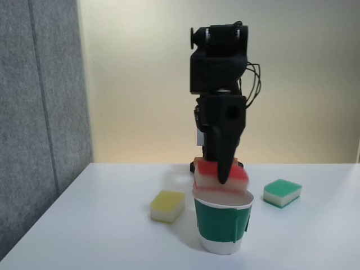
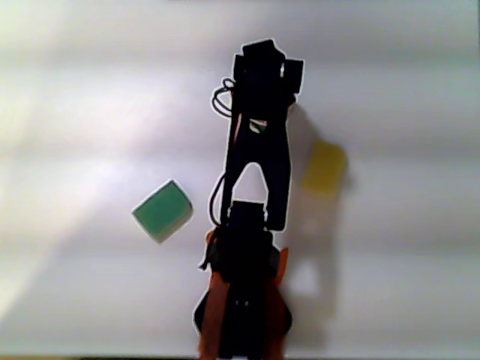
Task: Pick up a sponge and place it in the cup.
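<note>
In the fixed view my black gripper (image 1: 221,179) points straight down and is shut on the sponge (image 1: 236,177), red on top with a white layer beneath. The sponge hangs level right over the mouth of the cup (image 1: 222,222), a white paper cup with a dark green band, and its underside is about at the rim. In the other view, from above, the arm (image 2: 259,150) reaches in from the bottom edge. Red edges of the sponge (image 2: 216,304) stick out on both sides of the gripper head, which hides the cup.
A yellow sponge (image 1: 167,206) (image 2: 324,166) lies on the white table left of the cup in the fixed view. A green-topped sponge (image 1: 282,192) (image 2: 162,211) lies to the right there. A grey partition (image 1: 39,112) stands along the table's left side.
</note>
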